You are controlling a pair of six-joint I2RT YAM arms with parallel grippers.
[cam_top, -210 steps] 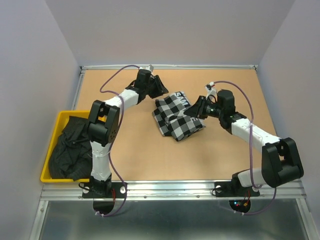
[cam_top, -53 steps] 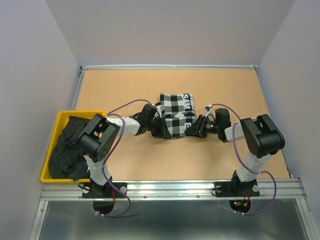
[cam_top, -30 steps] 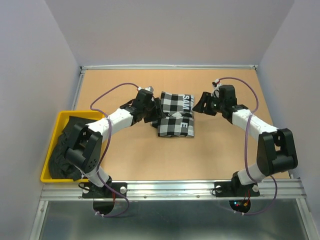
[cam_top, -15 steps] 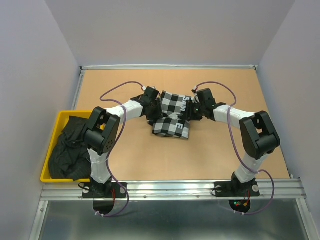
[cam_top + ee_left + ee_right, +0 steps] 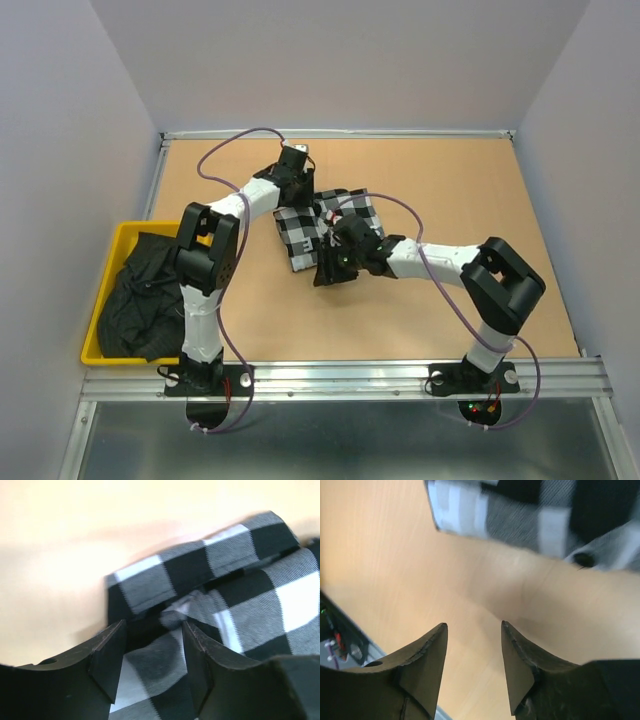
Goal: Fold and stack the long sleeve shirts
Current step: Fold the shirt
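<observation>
- Top external: black-and-white check shirt point(image 5: 335, 222) lying in a rumpled fold on the table point(image 5: 450, 170). Left gripper point(image 5: 297, 188) at its far-left edge, right gripper point(image 5: 330, 270) at its near edge.
- Well to the left of the check shirt: plain black shirt point(image 5: 140, 290) heaped in a yellow bin point(image 5: 118, 232) (a loose pile, not a fold).
- Left wrist: fingers point(image 5: 107, 662) parted about halfway, low over the check shirt's layered edge, cloth showing in the gap. Cannot tell whether touching.
- Right wrist: fingers point(image 5: 422, 665) spread to a middling gap, holding nothing, bare table between them. Hem of the check shirt just beyond the tips.
</observation>
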